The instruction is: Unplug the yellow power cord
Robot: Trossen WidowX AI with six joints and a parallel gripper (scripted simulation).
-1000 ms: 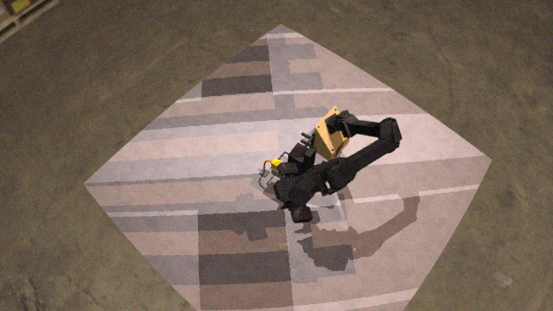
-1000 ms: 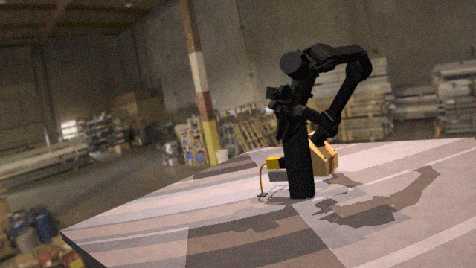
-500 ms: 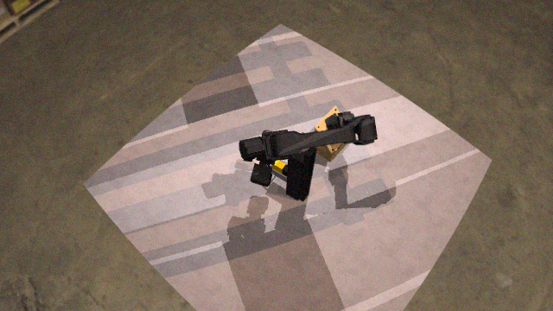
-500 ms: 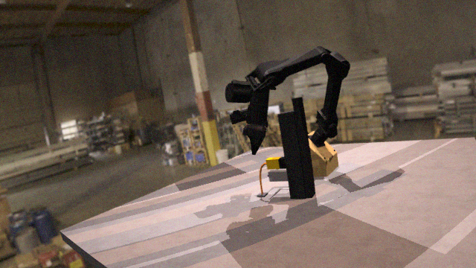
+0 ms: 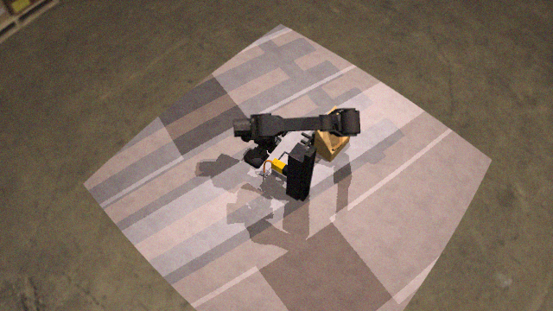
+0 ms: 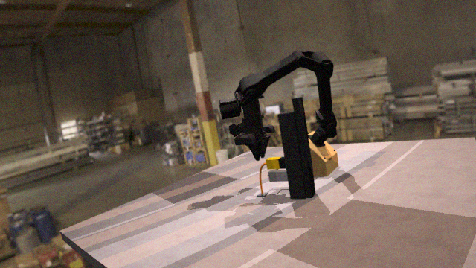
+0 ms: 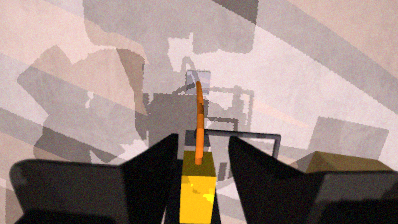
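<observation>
1. Plug (image 7: 198, 187): yellow block, seated in side of upright black power strip (image 6: 297, 149), low down.
2. Cord (image 7: 199, 120): thin, orange, arcs from plug to the table (image 6: 390, 193).
3. Gripper (image 6: 259, 155): partly open, holds nothing; fingers straddle plug w/ gaps both sides, just above it.

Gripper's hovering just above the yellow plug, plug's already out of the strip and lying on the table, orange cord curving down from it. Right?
One error: the yellow plug is not out. The exterior view shows it still seated in the side of the upright black power strip, off the table. The rest holds: the gripper hovers just above it, gripping nothing, and the orange cord curves down to the table.
</observation>
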